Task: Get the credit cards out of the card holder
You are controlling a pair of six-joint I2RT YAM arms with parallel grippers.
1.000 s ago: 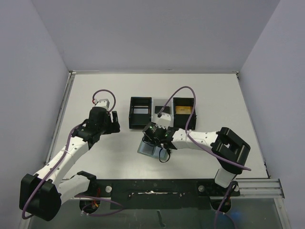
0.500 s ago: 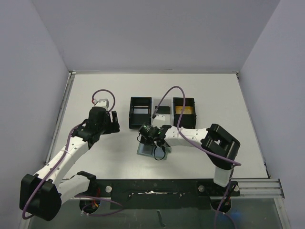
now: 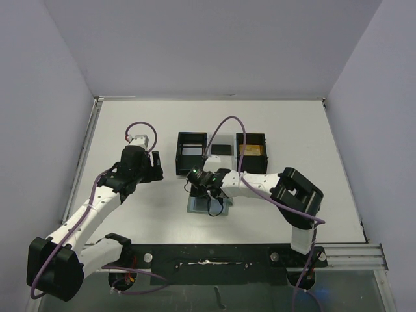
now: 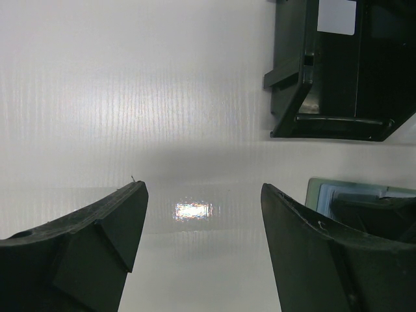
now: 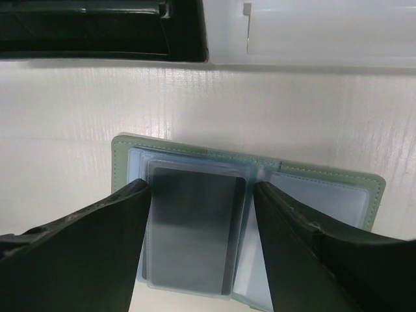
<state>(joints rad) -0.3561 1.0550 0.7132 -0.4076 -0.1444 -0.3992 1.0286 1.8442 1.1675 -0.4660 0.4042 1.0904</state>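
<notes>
Top view: the flat teal-grey bifold card holder (image 3: 195,207) is lying open on the white tabletop (image 3: 130,123), near the front edge and just in front of a row of three containers. The right hand (image 3: 209,190) is hovering directly over the card holder with its jaws spread, gripping nothing. The left hand (image 3: 155,172) is hanging to the left, well apart from the holder, likewise released and empty. In the row, the left black square box (image 3: 179,153) is standing beside a pale translucent tray (image 3: 221,139), which is carrying a thin black card (image 3: 221,149). The right black square box (image 3: 264,151) is holding a gold-orange card (image 3: 250,150).

Right wrist view: the two dark fingers (image 5: 71,260) of the right hand (image 5: 201,187) are flanking the left half of the card holder (image 5: 305,198). There a dark rectangular card (image 5: 195,227) is sitting inside a pale blue clear pocket. Whether the fingers are touching the holder cannot be told.

Left wrist view: the left hand (image 4: 203,188) is showing its fingers wide apart above bare tabletop (image 4: 130,97). The left black square box (image 4: 331,84) is standing at upper right with a pale grey-white card (image 4: 337,14) inside, and a corner of the card holder (image 4: 354,190) is showing at the right edge.
</notes>
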